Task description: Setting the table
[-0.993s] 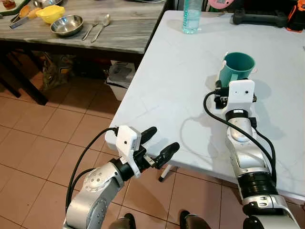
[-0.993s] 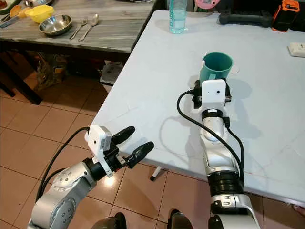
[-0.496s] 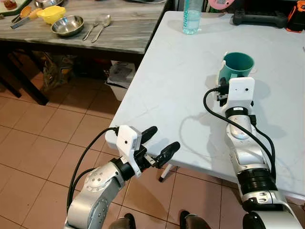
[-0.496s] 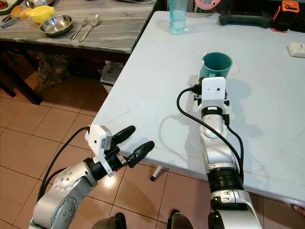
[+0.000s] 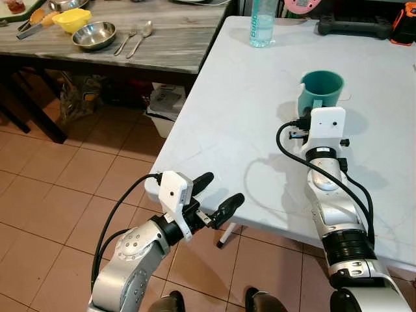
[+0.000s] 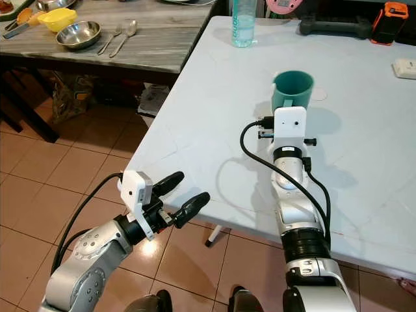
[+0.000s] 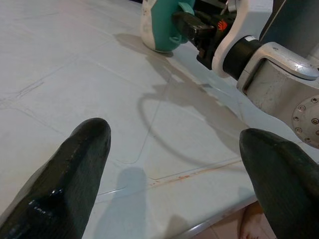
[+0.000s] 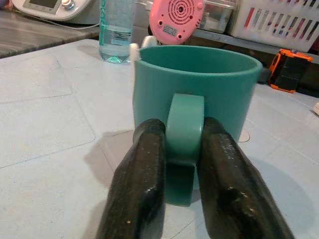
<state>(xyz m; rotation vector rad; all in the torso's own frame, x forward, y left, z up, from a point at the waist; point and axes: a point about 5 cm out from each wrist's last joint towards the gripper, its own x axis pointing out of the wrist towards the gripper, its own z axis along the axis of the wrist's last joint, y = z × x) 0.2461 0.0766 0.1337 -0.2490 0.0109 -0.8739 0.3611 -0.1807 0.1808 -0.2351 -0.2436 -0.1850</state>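
A teal mug (image 5: 322, 88) stands upright on the white table (image 5: 234, 110), toward its right side. My right gripper (image 8: 183, 134) is shut on the mug's handle (image 8: 185, 124), with one black finger on each side. In the eye views its wrist housing (image 5: 327, 123) hides the fingers. My left gripper (image 5: 220, 190) hangs open at the table's near left corner, just off the edge, with nothing between its fingers. From the left wrist view the mug (image 7: 162, 27) and the right arm lie across the tabletop.
A water bottle (image 5: 262, 23), a black tool (image 5: 354, 26) and an orange-black item (image 5: 404, 26) stand at the white table's far end. On the grey wooden table (image 5: 162, 52) to the left are a steel bowl (image 5: 94, 36), a yellow bowl (image 5: 71, 18), a fork and a spoon (image 5: 138, 38). Tiled floor lies below.
The mug in my right gripper is still upright and in the same place. My left arm has not moved.
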